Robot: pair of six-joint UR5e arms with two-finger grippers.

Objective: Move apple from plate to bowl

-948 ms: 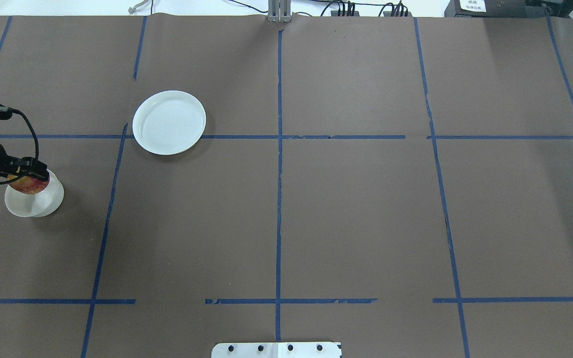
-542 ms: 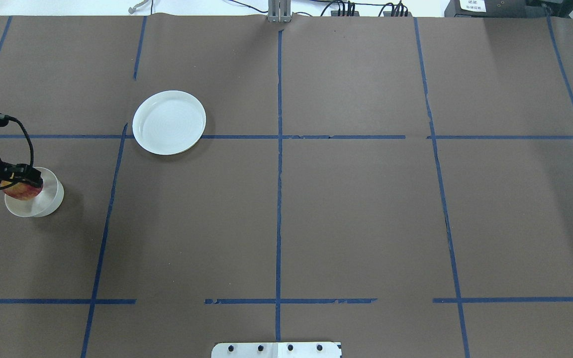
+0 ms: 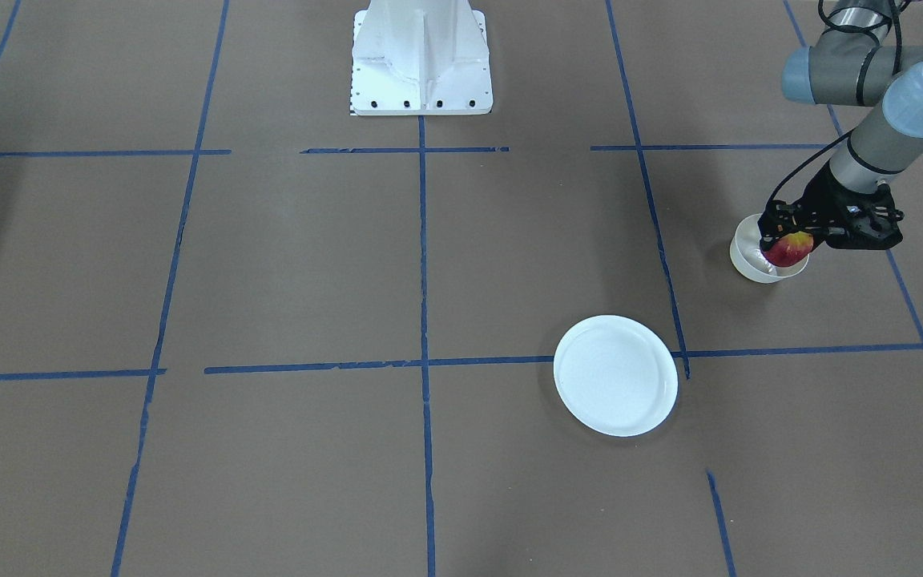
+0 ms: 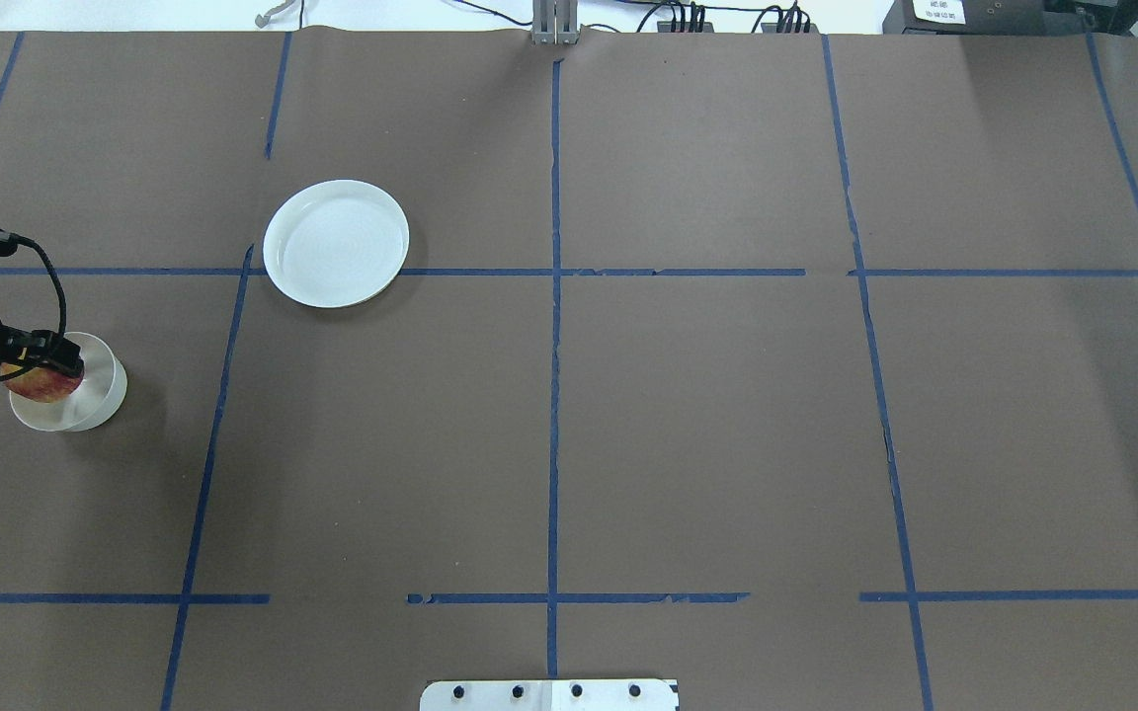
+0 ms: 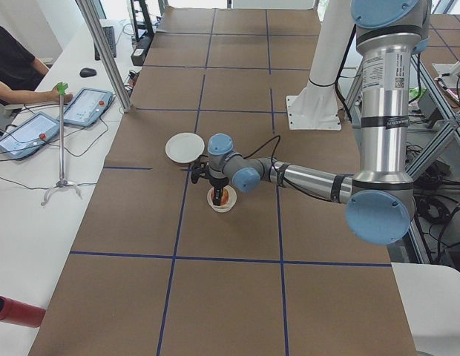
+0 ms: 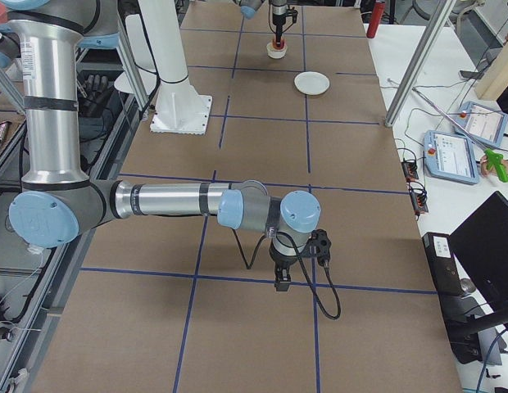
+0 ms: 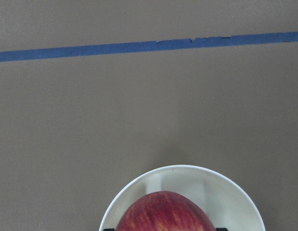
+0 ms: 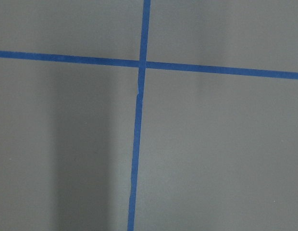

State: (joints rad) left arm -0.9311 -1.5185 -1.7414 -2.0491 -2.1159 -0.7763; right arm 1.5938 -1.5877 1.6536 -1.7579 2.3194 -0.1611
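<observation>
I find the left gripper (image 3: 787, 240) closed on the apple (image 3: 787, 252), one finger at either flank. The apple hangs over the mouth of the bowl (image 3: 746, 258). Whether it touches the bowl's floor I cannot tell. The plate (image 4: 336, 243) lies bare, well apart. I judge the remaining travel to be straight down. The right gripper (image 6: 280, 277) is far off, and I cannot tell its opening.

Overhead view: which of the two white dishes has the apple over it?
The small deep bowl, under the held apple; the wider flat plate holds nothing.
</observation>
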